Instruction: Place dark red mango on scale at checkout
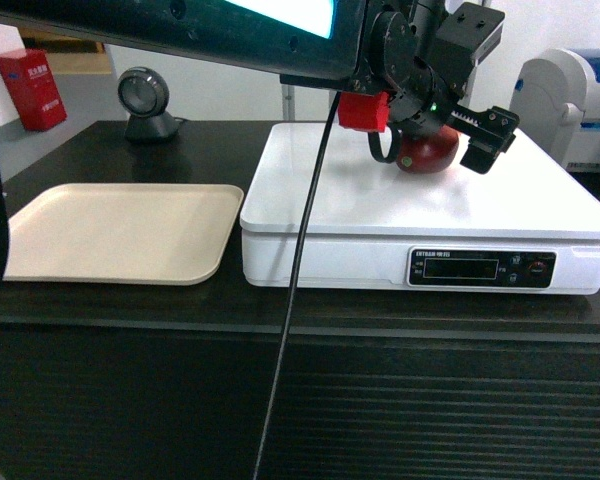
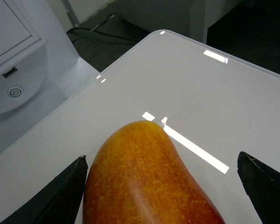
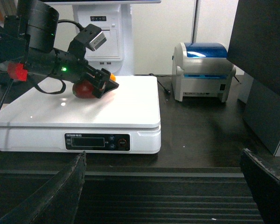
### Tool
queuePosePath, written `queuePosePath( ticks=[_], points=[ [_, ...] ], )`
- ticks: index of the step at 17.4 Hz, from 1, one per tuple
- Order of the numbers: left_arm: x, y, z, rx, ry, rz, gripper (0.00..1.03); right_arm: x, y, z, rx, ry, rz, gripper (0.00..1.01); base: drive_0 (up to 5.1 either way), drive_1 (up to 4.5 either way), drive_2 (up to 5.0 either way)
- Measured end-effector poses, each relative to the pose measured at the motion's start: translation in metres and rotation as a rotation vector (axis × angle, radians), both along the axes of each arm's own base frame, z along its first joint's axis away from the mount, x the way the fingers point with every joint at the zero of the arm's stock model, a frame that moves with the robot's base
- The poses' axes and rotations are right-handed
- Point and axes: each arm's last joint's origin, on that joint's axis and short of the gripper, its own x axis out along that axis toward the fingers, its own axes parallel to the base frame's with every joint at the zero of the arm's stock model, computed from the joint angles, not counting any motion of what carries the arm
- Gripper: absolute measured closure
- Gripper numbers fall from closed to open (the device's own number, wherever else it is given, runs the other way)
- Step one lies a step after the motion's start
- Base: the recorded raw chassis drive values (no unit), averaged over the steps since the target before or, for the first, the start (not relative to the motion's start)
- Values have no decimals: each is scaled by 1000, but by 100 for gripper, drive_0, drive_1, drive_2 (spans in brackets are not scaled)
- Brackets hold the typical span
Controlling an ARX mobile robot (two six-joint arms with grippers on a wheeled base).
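The dark red mango (image 1: 427,150) rests on the scale (image 1: 540,195). The left gripper (image 2: 163,186) straddles it, fingers released; the left wrist and head views show this gap. The right gripper (image 3: 163,186) stands spread before the scale.

**Black checkout tabletop and what sits on it**

The checkout (image 1: 310,400) is a long black counter with a dark tabletop and a ribbed, slatted front. The white scale (image 1: 540,200) stands on the right part of the tabletop, its black display panel facing the front edge. Just beside it, toward the left end, lies a beige tray (image 1: 120,232), flat and near the front edge. A round grey device on a stand (image 1: 145,102) sits at the back edge, behind the tray. A white and blue printer (image 3: 203,70) rests on the tabletop near the far right end, apart from the scale.
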Motion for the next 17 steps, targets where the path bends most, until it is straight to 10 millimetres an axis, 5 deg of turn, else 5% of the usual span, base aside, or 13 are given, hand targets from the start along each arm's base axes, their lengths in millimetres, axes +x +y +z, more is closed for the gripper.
queuePosePath(
  ticks=[3, 6, 10, 17],
  points=[
    [-7, 3, 0, -7, -3, -10, 5, 0, 0, 0, 0, 0, 0, 3, 0, 0, 0],
    [-24, 11, 25, -42, -56, -15, 5, 0, 0, 0, 0, 0, 0, 3, 0, 0, 0],
    [-73, 38, 95, -160, -203, -20, 5, 0, 0, 0, 0, 0, 0, 3, 0, 0, 0],
    [-179, 117, 127, -255, -311, 50, 5, 0, 0, 0, 0, 0, 0, 3, 0, 0, 0]
  ],
)
